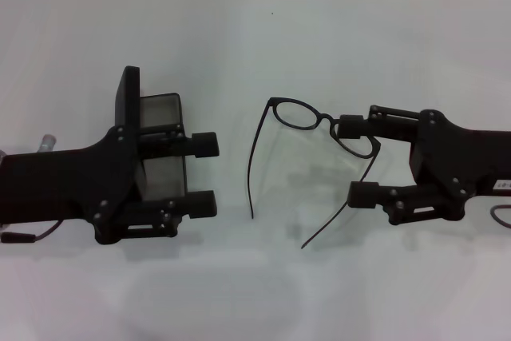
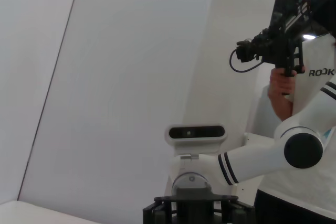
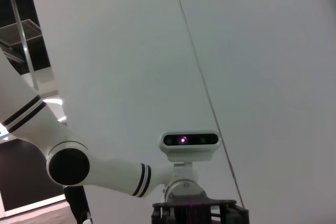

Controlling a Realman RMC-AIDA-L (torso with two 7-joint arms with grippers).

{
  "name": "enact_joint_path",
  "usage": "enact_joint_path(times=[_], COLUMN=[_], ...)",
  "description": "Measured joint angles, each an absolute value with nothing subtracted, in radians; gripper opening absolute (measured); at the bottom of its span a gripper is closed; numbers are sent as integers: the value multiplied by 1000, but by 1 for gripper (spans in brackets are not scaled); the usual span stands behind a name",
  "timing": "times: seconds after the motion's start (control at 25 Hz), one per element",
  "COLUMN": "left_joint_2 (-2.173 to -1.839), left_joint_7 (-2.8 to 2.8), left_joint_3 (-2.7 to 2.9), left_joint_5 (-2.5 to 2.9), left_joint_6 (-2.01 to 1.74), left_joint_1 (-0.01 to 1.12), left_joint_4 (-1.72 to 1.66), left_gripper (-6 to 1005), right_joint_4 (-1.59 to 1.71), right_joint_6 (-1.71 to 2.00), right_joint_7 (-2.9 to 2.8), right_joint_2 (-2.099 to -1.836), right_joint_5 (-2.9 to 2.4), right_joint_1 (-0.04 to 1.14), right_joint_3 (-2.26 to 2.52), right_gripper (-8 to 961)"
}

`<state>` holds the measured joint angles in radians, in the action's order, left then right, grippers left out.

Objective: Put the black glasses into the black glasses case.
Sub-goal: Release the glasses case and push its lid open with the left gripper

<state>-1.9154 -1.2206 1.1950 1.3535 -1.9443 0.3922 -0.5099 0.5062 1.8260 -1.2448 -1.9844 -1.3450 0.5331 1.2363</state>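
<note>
Stood on a white table [image 1: 319,29], all of it. On the left, hovered over the open black glasses case [image 1: 160,109] with the left gripper [image 1: 204,175], fingers spread wide and touching nothing. On the right, reached in with the right gripper [image 1: 356,160], fingers spread, upper finger [image 1: 351,126] high above the frame of the black glasses [image 1: 307,117]. Lay between both grippers, temple arms pointing toward the robot.
</note>
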Motion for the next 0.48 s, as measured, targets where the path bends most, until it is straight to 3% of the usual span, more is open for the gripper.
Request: enact_joint_path(times=[0.48], left_joint_2=[-1921], left_joint_7=[-1220], left_joint_3=[1193], left_joint_5=[1354], left_joint_6=[-1945], left_joint_1=[391], left_joint_4=[-511], left_gripper=[697], right_joint_4=[506], right_joint_6=[1826], right_joint_7=[-1244], right_joint_2=[-1987], right_joint_5=[-1345], right_joint_1=[537], right_joint_3=[1233], right_gripper=[868])
